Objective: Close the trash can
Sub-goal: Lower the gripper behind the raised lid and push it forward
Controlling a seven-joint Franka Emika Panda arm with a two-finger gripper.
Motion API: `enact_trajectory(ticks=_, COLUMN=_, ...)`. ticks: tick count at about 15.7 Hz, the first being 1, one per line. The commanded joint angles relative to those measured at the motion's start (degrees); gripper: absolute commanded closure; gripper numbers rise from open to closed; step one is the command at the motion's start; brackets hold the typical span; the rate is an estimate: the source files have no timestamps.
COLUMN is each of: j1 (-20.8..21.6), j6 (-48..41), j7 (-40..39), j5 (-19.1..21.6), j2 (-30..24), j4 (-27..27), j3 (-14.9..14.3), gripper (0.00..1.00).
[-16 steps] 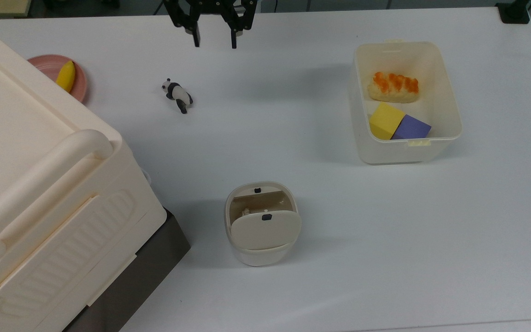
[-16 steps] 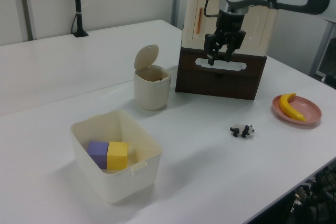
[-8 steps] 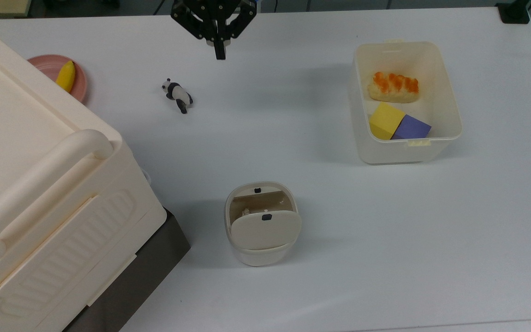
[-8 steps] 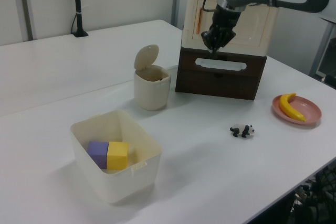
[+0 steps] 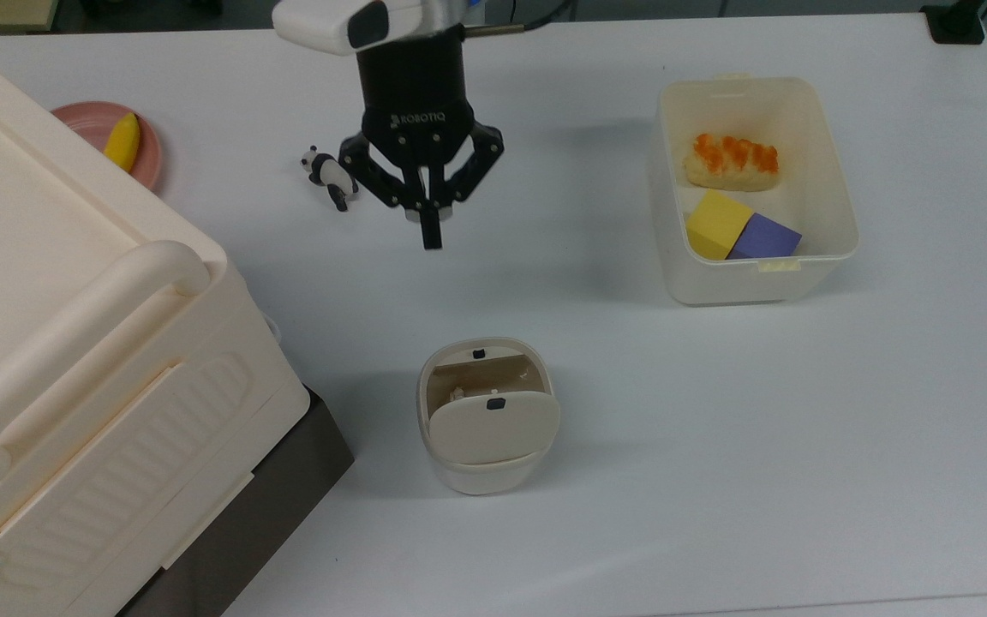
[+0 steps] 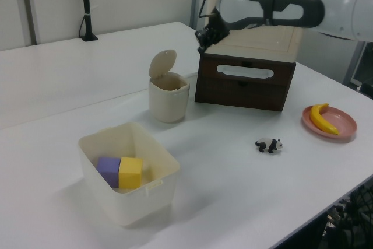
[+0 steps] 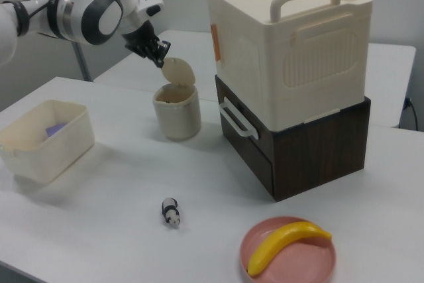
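Observation:
The trash can (image 5: 483,470) is a small cream bin near the top view's lower middle, and its hinged lid (image 5: 493,427) stands raised, leaving the inside open. A black button (image 5: 478,352) sits on its rim. My gripper (image 5: 431,233) is shut with nothing held and hovers above the table, further up the top view than the bin. In the right view my gripper (image 7: 161,56) is just left of and above the raised lid (image 7: 177,71), apart from it. In the left view my gripper (image 6: 202,34) hangs up and right of the lid (image 6: 162,63).
A translucent tub (image 5: 840,224) at the top view's right holds bread and a yellow and a purple block. A panda toy (image 5: 331,176) lies by the gripper. A pink plate (image 5: 147,161) carries a banana. A big cream box (image 5: 74,343) on a dark drawer unit stands beside the bin.
The fingers went from open to shut a second ago. Since then the arm has swung from the table's far edge towards the trash can, nearing the raised lid.

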Motion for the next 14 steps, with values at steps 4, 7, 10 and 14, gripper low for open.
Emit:
enact_trajectory(ticks=4, j1=-2.26, j6=6.81, j7=-4.32, j5=0.77, j2=11.92, j4=12.45, j3=2.92, gripper=1.0)
enact_trajectory(ticks=7, j1=-2.35, j6=10.58, j7=-4.5, j5=0.33, j2=14.74, j4=14.56, j3=3.0, gripper=1.0)
enact_trajectory(ticks=10, j1=-2.26, j6=13.84, j7=-6.16, j5=0.15, j2=15.45, j4=14.57, j3=3.18, gripper=1.0)
enact_trajectory(ticks=14, j1=-2.26, j6=17.36, j7=-8.27, j5=0.15, j2=16.59, j4=14.57, j3=3.35, gripper=1.0)
